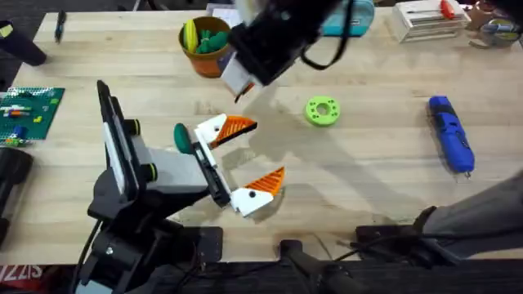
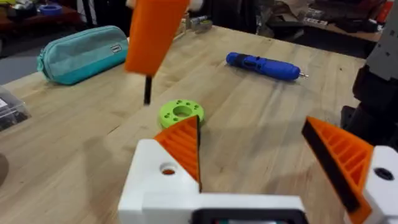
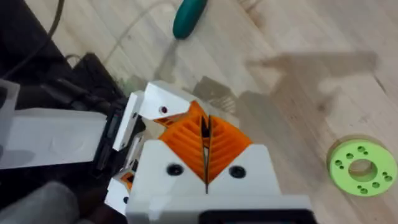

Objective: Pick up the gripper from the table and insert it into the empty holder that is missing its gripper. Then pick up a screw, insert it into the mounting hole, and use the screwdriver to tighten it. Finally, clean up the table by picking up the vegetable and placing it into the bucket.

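- From overhead I see the left gripper (image 1: 245, 163) low over the middle of the table (image 1: 359, 180), its two white-and-orange fingers spread wide with nothing between them.
- The right gripper (image 1: 239, 82) hangs raised close under the overhead camera, large and blurred, just beside the bucket (image 1: 206, 47). In its own wrist view its orange pads (image 3: 193, 140) press flat together, so I read the jaws as clenched; I see nothing held between them, though the seam is narrow.
- The vegetable (image 1: 181, 136) lies on the table just beside the left gripper's far finger. The right wrist view shows it (image 3: 189, 17) as a dark-green oval lying on bare wood.
- The bucket stands near the far edge, already holding yellow and green toy pieces.
- The screwdriver (image 1: 452, 134) lies well apart to the right, near the table's right edge, with open wood between it and the lime-green ring (image 1: 322, 111).
- The left wrist view shows a teal pouch (image 2: 84, 53) at the far edge, the screwdriver's metal tip, and the ring (image 2: 181, 112) just beyond the left fingers.
- A green baseplate (image 1: 29, 113) sits at the left edge.
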Tool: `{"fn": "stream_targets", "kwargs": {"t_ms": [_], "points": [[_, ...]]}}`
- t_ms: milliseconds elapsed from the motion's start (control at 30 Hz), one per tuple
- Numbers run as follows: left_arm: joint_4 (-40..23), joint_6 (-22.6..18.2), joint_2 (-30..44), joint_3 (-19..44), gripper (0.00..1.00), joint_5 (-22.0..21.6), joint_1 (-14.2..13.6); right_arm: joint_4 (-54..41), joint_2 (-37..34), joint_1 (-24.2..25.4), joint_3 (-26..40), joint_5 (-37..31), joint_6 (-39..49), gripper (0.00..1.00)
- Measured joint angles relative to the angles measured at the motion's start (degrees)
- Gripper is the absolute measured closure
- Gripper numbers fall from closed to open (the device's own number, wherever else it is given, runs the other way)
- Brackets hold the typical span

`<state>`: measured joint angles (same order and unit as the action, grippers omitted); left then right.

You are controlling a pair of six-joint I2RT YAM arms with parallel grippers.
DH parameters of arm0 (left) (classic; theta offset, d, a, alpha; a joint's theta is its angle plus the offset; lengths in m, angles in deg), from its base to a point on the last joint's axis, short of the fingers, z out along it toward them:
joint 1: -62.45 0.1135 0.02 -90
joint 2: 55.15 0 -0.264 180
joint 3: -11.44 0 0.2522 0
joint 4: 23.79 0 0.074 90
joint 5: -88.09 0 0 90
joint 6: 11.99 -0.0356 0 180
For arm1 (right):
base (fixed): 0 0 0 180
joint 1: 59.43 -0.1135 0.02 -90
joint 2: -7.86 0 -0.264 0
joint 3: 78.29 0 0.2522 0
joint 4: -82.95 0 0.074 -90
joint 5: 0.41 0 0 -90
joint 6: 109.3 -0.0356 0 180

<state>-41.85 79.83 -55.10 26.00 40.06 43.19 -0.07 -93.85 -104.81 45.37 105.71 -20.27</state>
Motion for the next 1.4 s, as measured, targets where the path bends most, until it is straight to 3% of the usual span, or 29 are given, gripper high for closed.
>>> {"fn": "stream_targets", "kwargs": {"t_ms": [400,1400], "points": [[0.0,0.0,0.0,0.0,0.011,0.0,0.0,-2.9,-3.5,-6.1,3.2,-1.9,6.3,0.994],[0.0,0.0,0.0,0.0,0.011,0.0,0.0,-1.5,-3.6,-8.6,3.3,-3.2,9.6,0.994]]}}
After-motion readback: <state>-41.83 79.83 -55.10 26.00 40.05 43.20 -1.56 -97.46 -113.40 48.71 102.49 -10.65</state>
